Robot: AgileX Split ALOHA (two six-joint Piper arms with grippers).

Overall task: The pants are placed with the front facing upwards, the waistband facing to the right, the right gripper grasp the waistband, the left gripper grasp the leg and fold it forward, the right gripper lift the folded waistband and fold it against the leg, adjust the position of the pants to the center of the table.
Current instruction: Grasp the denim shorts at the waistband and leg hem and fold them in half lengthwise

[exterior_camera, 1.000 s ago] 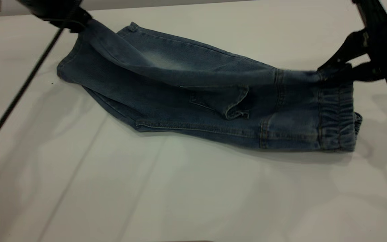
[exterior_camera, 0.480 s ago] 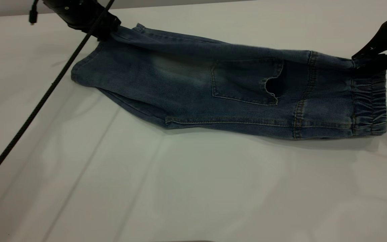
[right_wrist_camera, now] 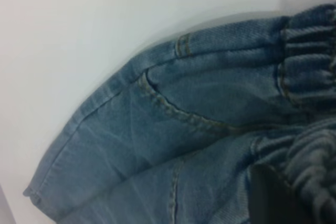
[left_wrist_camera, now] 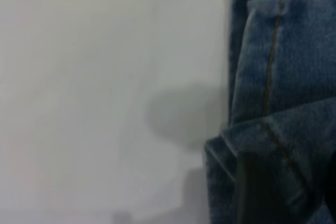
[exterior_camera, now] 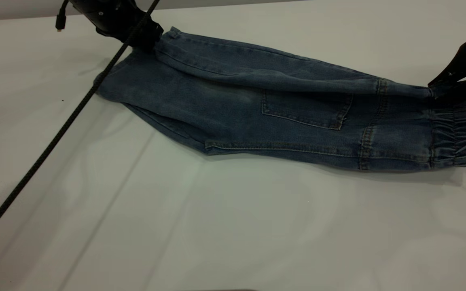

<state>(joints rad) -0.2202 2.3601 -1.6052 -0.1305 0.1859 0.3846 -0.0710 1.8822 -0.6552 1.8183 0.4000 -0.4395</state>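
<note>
Left pincer I find opening at the leg, right pincer clamped on the waistband.

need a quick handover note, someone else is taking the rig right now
Left gripper: opening at the leg hem, far left corner of the pants.
Right gripper: shut on the waistband, far right corner.
Pants lie on the table, folded lengthwise, back pocket up, waistband to the right.
Done: lengthwise fold.
Left: release the leg, lift the waistband over onto the leg, then centre the pants.
</note>
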